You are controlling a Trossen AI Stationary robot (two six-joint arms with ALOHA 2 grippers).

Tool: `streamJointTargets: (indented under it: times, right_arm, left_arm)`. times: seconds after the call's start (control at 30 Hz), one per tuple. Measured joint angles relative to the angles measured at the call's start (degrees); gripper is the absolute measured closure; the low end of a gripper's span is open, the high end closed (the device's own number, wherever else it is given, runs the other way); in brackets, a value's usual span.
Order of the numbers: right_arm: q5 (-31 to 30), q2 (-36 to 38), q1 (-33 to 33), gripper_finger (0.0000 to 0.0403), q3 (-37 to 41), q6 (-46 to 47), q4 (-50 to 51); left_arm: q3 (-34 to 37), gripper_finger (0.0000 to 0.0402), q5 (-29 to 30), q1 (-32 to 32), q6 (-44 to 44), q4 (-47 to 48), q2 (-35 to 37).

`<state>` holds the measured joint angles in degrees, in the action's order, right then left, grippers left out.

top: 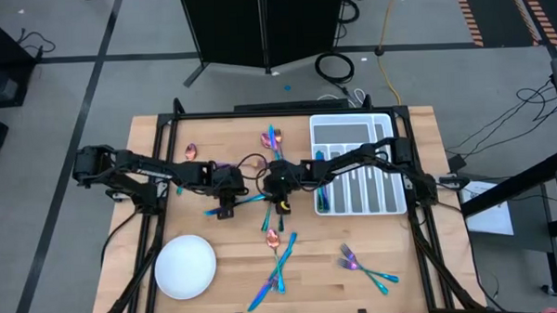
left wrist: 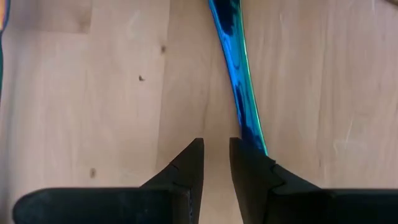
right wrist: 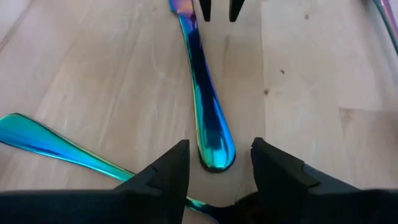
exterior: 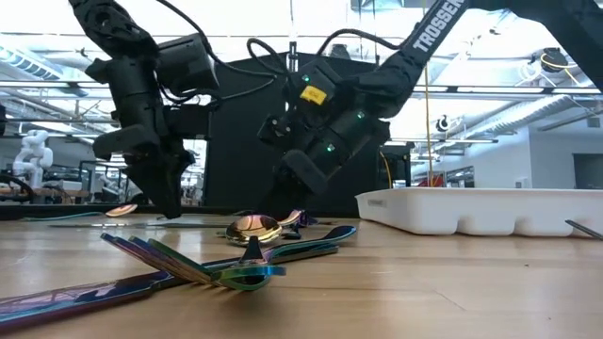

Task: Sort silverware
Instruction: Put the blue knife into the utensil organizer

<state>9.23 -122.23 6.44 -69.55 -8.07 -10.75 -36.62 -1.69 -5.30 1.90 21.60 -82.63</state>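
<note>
Both arms are seen meeting at the middle of the wooden table (top: 170, 235). The left gripper (top: 227, 211) is lowered to the tabletop with its fingers (left wrist: 186, 168) parted by a narrow gap; nothing is seen between them, and one blue-teal utensil (left wrist: 239, 87) is seen lying just beside one finger, its end hidden behind that finger. The right gripper (right wrist: 217, 171) is held low at the other end of the same piece, its fingers (right wrist: 168, 171) spread wider, with the rounded handle end lying on the wood between them, not clamped.

The remaining silverware is scattered: crossed pieces (top: 277, 259) near the front centre, forks (top: 361, 268) toward the front right, one spoon (top: 191, 151) at the back left, and a few pieces (top: 272, 138) at the back centre. The white divided tray (top: 352, 128) is placed at the back right, and the round white plate (top: 185, 267) at the front left.
</note>
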Motion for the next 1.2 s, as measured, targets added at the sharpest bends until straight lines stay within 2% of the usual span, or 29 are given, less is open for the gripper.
streamJointTargets:
  times: [0.37,0.77,0.97,1.2]
  right_arm:
    - [-0.2,0.0,-0.2,0.0250,1.6,0.4,-2.9]
    - [-0.6,0.0,-1.2,0.0298,1.6,1.0,-2.9]
    - [-3.3,0.0,-1.9,0.0314,1.6,1.2,-2.6]
    - [-6.1,0.0,-2.1,0.0328,1.6,0.8,-1.0]
  left_arm:
    - [0.0,0.0322,0.0,0.0,0.4,-1.4,0.0]
    - [0.0,0.0322,-0.1,0.0,0.5,-1.4,0.0]
    - [0.0,0.0322,-0.2,0.0,0.3,-1.5,0.0]
    - [0.0,0.0322,-7.9,0.0,0.1,-4.3,0.4]
